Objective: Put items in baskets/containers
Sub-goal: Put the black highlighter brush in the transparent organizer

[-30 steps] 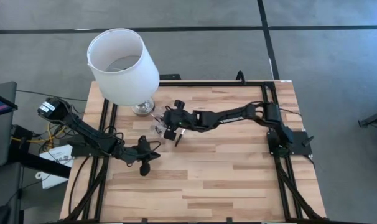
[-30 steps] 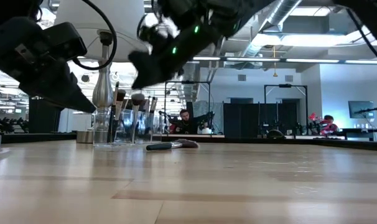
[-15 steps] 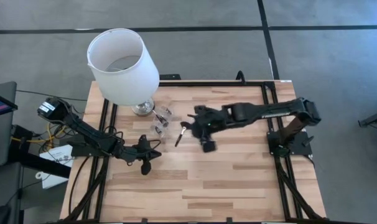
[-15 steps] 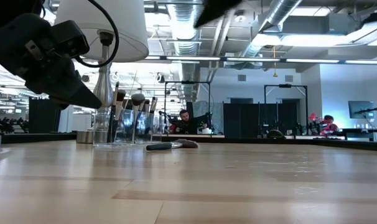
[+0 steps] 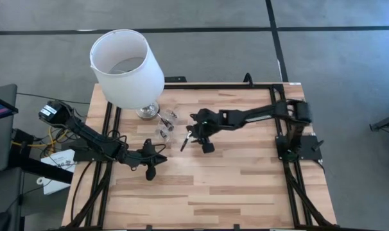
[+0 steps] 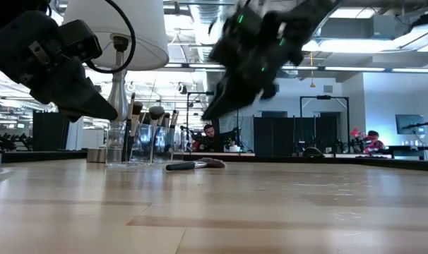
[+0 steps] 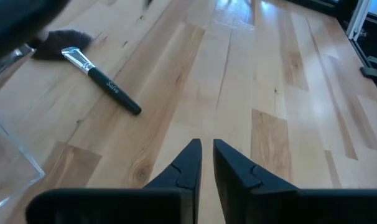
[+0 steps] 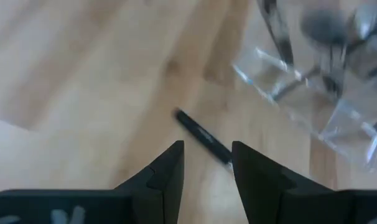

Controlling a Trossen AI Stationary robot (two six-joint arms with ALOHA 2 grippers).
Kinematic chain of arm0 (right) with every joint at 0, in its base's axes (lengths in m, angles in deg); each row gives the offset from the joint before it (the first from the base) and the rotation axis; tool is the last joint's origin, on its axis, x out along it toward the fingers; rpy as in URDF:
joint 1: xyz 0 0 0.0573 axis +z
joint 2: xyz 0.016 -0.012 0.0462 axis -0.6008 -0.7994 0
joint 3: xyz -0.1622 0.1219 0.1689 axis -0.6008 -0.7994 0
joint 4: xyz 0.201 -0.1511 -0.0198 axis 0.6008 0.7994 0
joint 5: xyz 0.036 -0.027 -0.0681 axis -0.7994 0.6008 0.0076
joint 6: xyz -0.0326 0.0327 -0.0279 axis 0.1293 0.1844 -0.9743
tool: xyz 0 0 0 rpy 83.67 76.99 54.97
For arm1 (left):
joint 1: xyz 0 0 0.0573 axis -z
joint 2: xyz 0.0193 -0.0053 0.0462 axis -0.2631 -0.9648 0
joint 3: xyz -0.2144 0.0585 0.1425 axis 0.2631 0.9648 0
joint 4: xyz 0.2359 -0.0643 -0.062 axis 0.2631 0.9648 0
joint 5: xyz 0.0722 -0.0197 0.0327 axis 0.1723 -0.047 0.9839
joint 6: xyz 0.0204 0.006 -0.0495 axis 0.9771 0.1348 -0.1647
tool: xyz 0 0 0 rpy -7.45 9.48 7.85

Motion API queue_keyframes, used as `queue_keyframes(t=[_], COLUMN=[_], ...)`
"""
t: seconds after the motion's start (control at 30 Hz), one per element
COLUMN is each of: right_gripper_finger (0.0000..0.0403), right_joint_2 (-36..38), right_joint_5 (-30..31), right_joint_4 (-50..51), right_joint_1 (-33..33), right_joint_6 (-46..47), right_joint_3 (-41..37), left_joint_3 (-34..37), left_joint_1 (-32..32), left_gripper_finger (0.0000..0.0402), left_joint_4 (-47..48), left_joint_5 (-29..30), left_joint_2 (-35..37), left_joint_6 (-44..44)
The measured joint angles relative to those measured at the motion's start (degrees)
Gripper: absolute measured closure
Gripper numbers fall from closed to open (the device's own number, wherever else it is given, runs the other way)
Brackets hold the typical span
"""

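One black-handled makeup brush (image 5: 183,142) lies flat on the wood, its silver ferrule and dark bristle head showing in the left wrist view (image 7: 92,67) and low view (image 6: 193,165). The clear container (image 5: 164,125) stands beside the lamp base, with several brushes upright in it (image 6: 147,134). My right gripper (image 5: 193,133) hovers open above the lying brush, whose handle (image 8: 204,138) shows between its fingers; it touches nothing. My left gripper (image 5: 149,169) hangs shut over bare wood nearer the table's near-left side, off the surface (image 7: 204,163).
A lamp with a large white shade (image 5: 127,61) on a silver base (image 5: 146,110) stands at the table's far left, right behind the container. Black frame rails (image 5: 281,96) run along the table's edges. Bare wood (image 5: 246,186) spreads across the near and right parts.
My right gripper drew back from the container toward the table's right and rose almost out of the low view. It then swung back left and came down over the lying brush. The brush and the container have stayed put.
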Motion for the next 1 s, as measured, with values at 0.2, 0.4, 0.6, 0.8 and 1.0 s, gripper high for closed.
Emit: queue_keyframes(t=[0.2,0.4,0.6,0.8,1.0], right_gripper_finger=[0.0274,0.0273,0.0273,0.0280,0.0282], right_joint_2=[-10.7,-17.0,-17.9,-17.9,-17.8], right_joint_5=[0.0,0.1,-0.5,0.7,6.8], right_joint_4=[-5.1,-4.2,-1.0,-1.5,-2.2], right_joint_1=[-3.3,-3.3,-3.1,0.1,5.7], right_joint_6=[-0.1,-1.3,3.0,8.6,14.0], right_joint_3=[3.9,8.5,9.3,9.3,8.9], left_joint_3=[0.0,0.0,0.0,0.0,0.0], left_joint_1=[0.0,0.0,0.0,0.0,0.0], left_gripper_finger=[0.0363,0.0364,0.0364,0.0364,0.0366], left_joint_4=[-0.6,-0.9,-1.0,-1.1,-1.1], left_joint_5=[0.9,1.0,1.1,1.1,1.1], left_joint_2=[0.0,0.0,0.0,0.0,0.0], left_joint_6=[0.0,0.0,0.0,0.0,-0.7])
